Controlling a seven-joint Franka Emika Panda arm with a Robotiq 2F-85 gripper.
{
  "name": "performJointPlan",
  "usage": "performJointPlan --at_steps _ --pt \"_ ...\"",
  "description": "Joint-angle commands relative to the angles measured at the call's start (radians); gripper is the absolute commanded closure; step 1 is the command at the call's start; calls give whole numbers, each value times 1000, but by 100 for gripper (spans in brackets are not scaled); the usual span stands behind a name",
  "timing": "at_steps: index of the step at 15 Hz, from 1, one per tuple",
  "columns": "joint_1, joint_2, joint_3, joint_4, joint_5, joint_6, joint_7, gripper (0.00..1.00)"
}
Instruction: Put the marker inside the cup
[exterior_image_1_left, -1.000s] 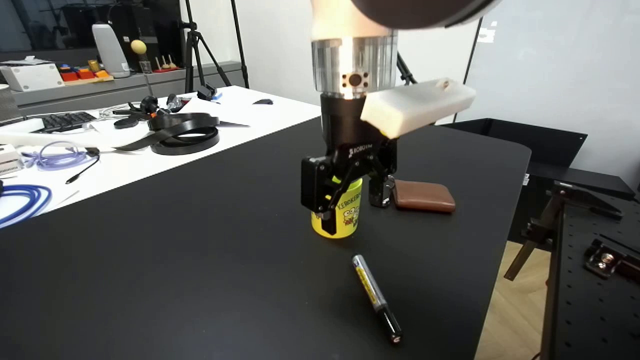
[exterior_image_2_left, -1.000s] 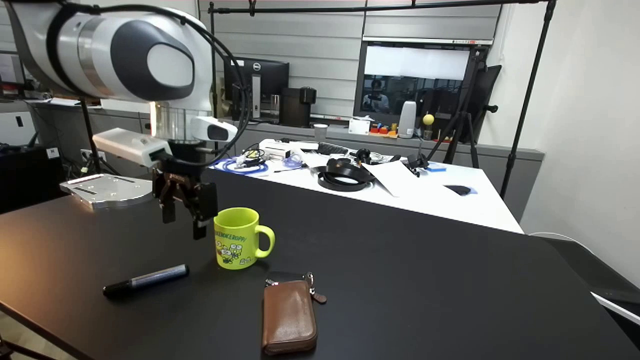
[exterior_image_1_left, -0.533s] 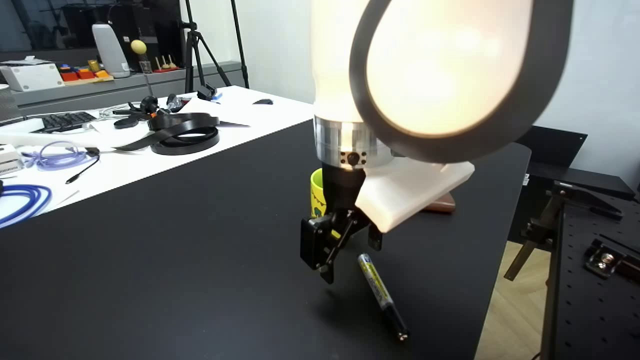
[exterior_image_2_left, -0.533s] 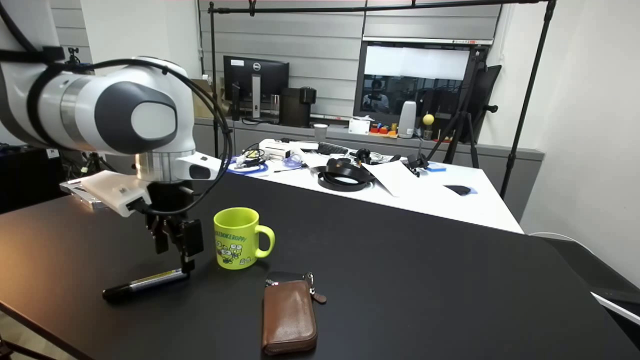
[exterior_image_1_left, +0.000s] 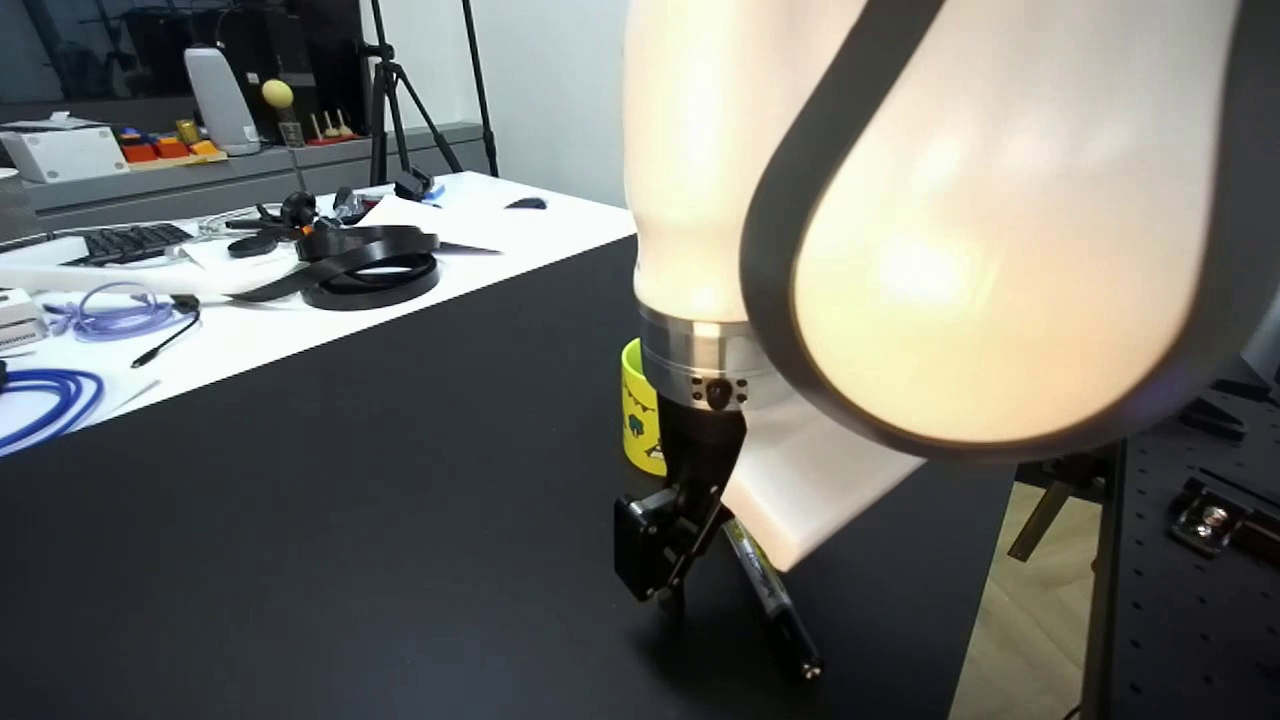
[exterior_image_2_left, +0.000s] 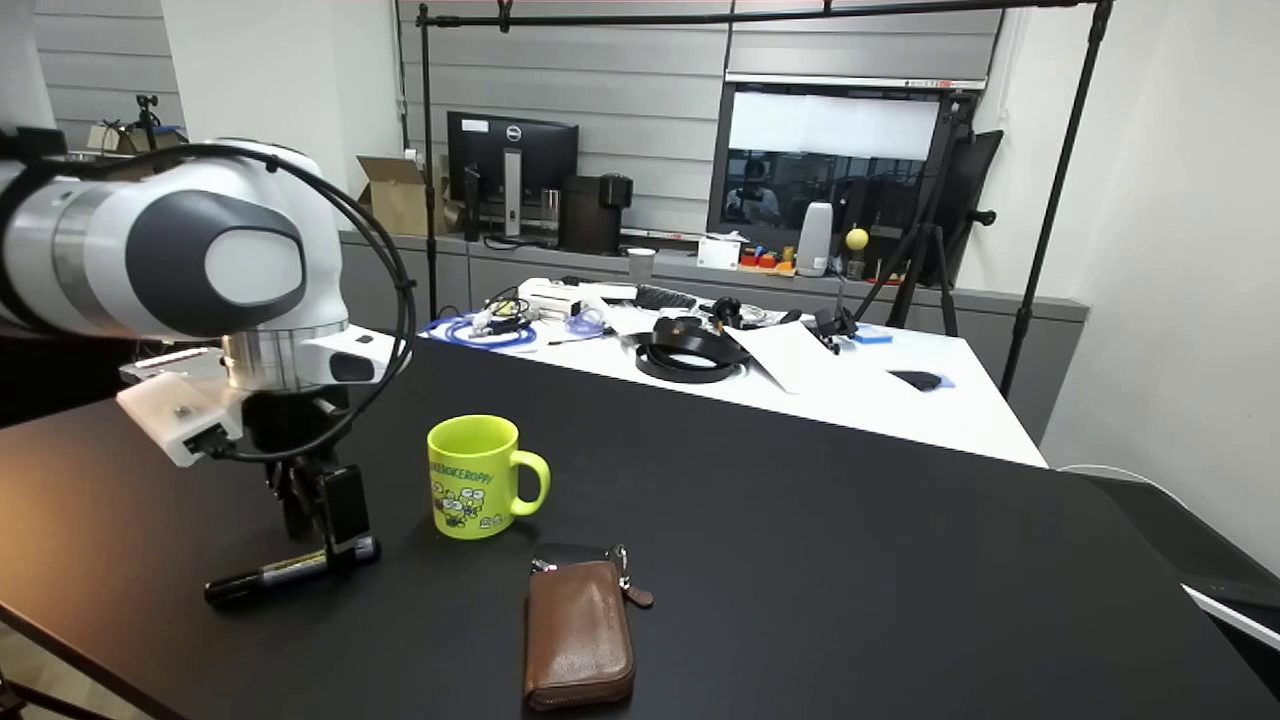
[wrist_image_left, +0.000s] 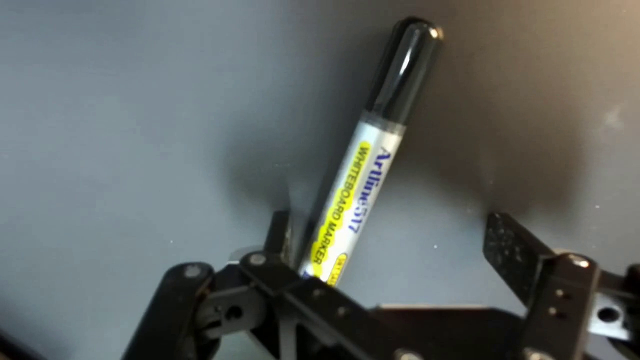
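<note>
Gripper (wrist_image_left: 390, 235) wide: hovering low over a marker (wrist_image_left: 369, 160) lying on the table (exterior_image_2_left: 800, 560) near the cup (exterior_image_2_left: 472, 482) and probably handling as light, stiff and slick, likely calling for a mid-barrel pinch.

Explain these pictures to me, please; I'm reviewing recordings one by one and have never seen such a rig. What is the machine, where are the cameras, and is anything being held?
The machine is a robot arm ending in a black gripper. The wide pictures come from two cameras standing outside it, looking across the black table from different places. The close-up comes from a camera on the wrist, looking down past the gripper.

On the table lie a marker and a brown wallet; a yellow cup stands upright.

Nothing is held: the gripper's jaws stand apart, with the marker between them in the wrist view. I cannot tell whether either jaw touches it.
</note>
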Motion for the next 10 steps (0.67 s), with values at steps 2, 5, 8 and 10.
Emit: performJointPlan --at_steps 2,5,8,10 --pt "35 -26 -22 -58 61 55 44 41" --pt "30 -38 -20 -69 100 81 36 62" --pt "14 -60 -18 -85 133 79 30 82" --pt "7 -86 -16 -88 139 58 24 96"
